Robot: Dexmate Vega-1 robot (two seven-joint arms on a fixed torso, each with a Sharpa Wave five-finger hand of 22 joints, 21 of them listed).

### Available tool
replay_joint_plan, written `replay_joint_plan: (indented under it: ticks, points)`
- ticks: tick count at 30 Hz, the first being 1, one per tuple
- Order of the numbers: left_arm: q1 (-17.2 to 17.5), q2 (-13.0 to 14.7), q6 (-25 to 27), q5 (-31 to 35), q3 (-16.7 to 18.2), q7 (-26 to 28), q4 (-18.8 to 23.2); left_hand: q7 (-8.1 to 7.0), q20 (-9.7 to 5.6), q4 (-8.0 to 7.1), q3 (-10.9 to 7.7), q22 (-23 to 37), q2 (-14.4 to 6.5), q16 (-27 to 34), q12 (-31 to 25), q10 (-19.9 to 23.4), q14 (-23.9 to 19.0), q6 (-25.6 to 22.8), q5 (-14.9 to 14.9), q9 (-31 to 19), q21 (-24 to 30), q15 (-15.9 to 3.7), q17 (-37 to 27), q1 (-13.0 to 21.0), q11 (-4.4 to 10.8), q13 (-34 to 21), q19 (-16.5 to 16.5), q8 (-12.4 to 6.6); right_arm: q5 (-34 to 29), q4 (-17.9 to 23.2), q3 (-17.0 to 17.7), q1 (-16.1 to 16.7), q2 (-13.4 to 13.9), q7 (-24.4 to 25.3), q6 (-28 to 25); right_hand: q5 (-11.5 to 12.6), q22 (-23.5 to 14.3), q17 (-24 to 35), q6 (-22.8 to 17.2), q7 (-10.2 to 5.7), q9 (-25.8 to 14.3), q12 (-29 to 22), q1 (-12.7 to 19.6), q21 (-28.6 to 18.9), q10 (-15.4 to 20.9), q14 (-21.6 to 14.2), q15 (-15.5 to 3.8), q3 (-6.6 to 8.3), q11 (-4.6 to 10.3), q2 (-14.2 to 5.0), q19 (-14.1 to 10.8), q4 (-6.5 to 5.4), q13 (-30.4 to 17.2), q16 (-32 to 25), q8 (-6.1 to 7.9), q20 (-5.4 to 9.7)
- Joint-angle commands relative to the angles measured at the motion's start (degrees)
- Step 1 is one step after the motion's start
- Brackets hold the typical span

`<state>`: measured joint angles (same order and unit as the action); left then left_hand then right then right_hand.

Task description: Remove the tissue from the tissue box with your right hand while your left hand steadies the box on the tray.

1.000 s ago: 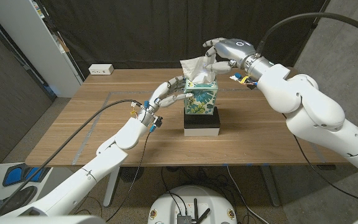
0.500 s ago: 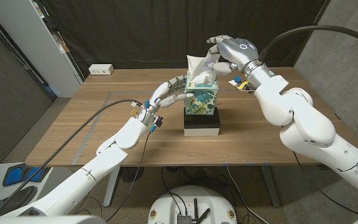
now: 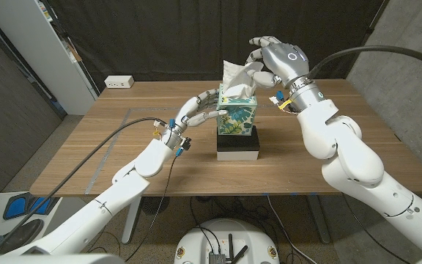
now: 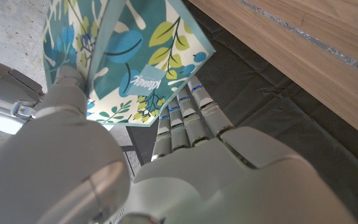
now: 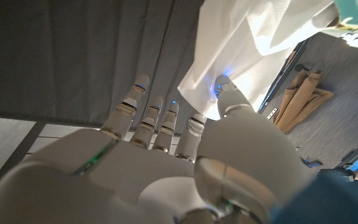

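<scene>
- Dark curtains hang behind a wooden table [image 3: 108, 158], and a white power strip [image 3: 119, 82] lies near the table's far left corner, well apart from both hands.
- Near the middle of the table stands a black tray [image 3: 239, 146], a low dark block, with the tissue box [image 3: 236, 116] upright on top of it.
- The tissue box is teal with a leaf and flower print; the left wrist view shows its printed side [image 4: 129, 56] close against the left hand's fingers.
- The left hand [image 3: 198, 108] reaches in from the box's left side; its fingers [image 4: 188, 112] lie along the box's side and its thumb wraps around the near corner, so it grips the box.
- The right hand [image 3: 268, 62] is raised above and just to the right of the box's top, back of the hand upward.
- A white tissue [image 3: 237, 75] rises from the box's top opening up to the right hand; its lower end is at the opening, and I cannot tell whether it has come free.
- In the right wrist view the tissue [image 5: 247, 43] is pinched between the right hand's thumb and its fingers [image 5: 194, 127], the sheet hanging crumpled beyond the fingertips.
- The right hand's other fingers are held apart and fairly straight.
</scene>
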<state>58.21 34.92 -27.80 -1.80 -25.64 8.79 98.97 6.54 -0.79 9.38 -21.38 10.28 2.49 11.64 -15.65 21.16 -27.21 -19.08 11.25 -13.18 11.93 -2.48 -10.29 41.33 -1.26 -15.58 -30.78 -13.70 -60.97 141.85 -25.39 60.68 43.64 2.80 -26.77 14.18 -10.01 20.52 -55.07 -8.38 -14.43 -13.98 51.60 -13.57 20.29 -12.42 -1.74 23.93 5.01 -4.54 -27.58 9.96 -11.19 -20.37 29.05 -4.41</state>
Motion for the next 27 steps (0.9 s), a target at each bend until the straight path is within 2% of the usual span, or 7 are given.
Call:
replay_joint_plan:
  ticks: [1, 9, 12, 16, 19, 25, 27]
  points:
    - [0.8, 0.4, -0.1, -0.2, 0.6, 0.1, 0.6, 0.29, 0.08, 0.05, -0.46, 0.3, -5.1, -0.1, 0.3, 0.2, -0.2, -0.9, 0.3, -0.2, 0.2, -0.80, -0.3, 4.7, 0.23, -0.1, -0.1, -0.37, -6.3, -0.9, -0.9, 3.0, -5.3, 6.2, -1.3, -0.2, -0.2, 0.2, -0.5, -0.24, 0.0, -0.3, 0.7, -0.1, 1.1, -0.7, -0.07, -0.23, 0.02, 0.09, -0.9, -0.10, -0.2, -0.4, 0.20, -0.02]
    - [1.1, 0.7, -0.2, -0.3, 0.6, -0.1, 0.9, 0.23, 0.12, 0.13, -0.48, 0.3, -5.1, -0.1, 0.3, 0.3, -0.1, -1.0, 0.3, -0.2, 0.2, -0.80, -0.3, 4.9, 0.28, -0.2, -0.1, -0.33, -7.7, -1.1, -0.5, 3.9, -7.3, 8.2, -1.0, -0.4, -0.2, 0.6, -0.6, -0.65, 0.2, -0.4, 0.8, -0.2, 2.1, -1.7, -0.61, -0.57, 0.40, 0.20, -1.9, -0.23, -0.3, -1.0, 0.08, -0.21]
    - [1.2, 0.7, -0.5, -0.6, 0.7, -0.3, 0.9, 0.28, 0.16, 0.14, -0.46, 0.3, -5.1, -0.1, 0.3, 0.3, -0.1, -1.0, 0.3, -0.2, 0.2, -0.85, -0.3, 4.9, 0.25, -0.2, -0.1, -0.30, -9.1, -1.3, -0.6, 4.1, -7.6, 9.0, -1.0, -0.6, -0.2, 0.8, -0.5, -1.38, 0.4, -0.2, 0.5, 0.7, 2.4, -2.0, -1.34, -0.97, 0.62, 0.32, -0.1, -0.46, -0.3, -1.4, -0.08, -0.57]
    - [1.4, 0.6, -1.0, -0.6, 0.9, -0.1, 1.0, 0.29, 0.15, 0.18, -0.45, 0.3, -5.1, -0.1, 0.4, 0.3, -0.2, -1.0, 0.3, -0.2, 0.2, -0.86, -0.3, 5.0, 0.40, -0.2, -0.1, -0.29, -10.0, -1.4, -0.9, 4.1, -8.7, 9.5, -1.0, -0.8, -0.2, 1.0, -0.6, -1.84, 0.5, -0.1, 0.3, 1.0, 2.6, -2.1, -1.69, -1.21, 0.96, 0.44, 0.4, -0.54, -0.3, -1.5, -0.10, -0.41]
    - [1.7, 0.5, -1.2, -0.2, 1.2, 0.4, 1.4, 0.28, 0.15, 0.14, -0.40, 0.3, -5.1, -0.1, 0.4, 0.3, -0.1, -1.1, 0.3, -0.3, 0.2, -0.84, -0.3, 4.9, 0.32, -0.2, -0.1, -0.31, -12.0, -2.7, -2.0, 4.3, -10.6, 14.1, -1.3, -0.8, -0.2, 1.1, -0.5, -2.19, 0.6, -0.1, 0.2, 1.1, 2.6, -2.1, -1.82, -1.34, 1.00, 0.50, 0.6, -0.58, -0.4, -1.5, -0.19, -0.42]
    - [1.9, 0.6, -1.4, -1.4, 1.6, -0.1, 1.5, 0.27, 0.06, 0.11, -0.39, 0.3, -5.2, 0.0, 0.3, 0.5, -0.2, -1.2, 0.3, -0.3, 0.3, -0.86, -0.3, 4.9, 0.41, -0.2, -0.2, -0.32, -16.9, -3.1, -2.8, 4.0, -11.4, 14.2, -2.3, -1.0, -0.2, 1.2, -0.8, -3.13, 0.7, 0.0, -0.1, 1.4, 3.1, -2.4, -2.02, -1.63, 1.78, 0.61, 1.1, -0.68, -0.4, -1.8, -0.22, -0.61]
    - [2.2, 0.7, -1.2, -0.8, 1.9, 0.4, 1.8, 0.21, 0.05, 0.13, -0.37, 0.3, -5.1, 0.0, 0.3, 0.5, -0.3, -1.2, 0.3, -0.3, 0.3, -0.88, -0.3, 5.0, 0.40, -0.2, -0.3, -0.29, -16.9, -3.6, -2.7, 3.9, -11.2, 16.3, -1.3, -1.1, -0.2, 1.3, -0.6, -3.53, 0.8, 0.0, -0.3, 1.5, 3.2, -2.4, -2.01, -1.75, 1.98, 0.63, 1.3, -0.77, -0.4, -1.8, -0.31, -0.62]
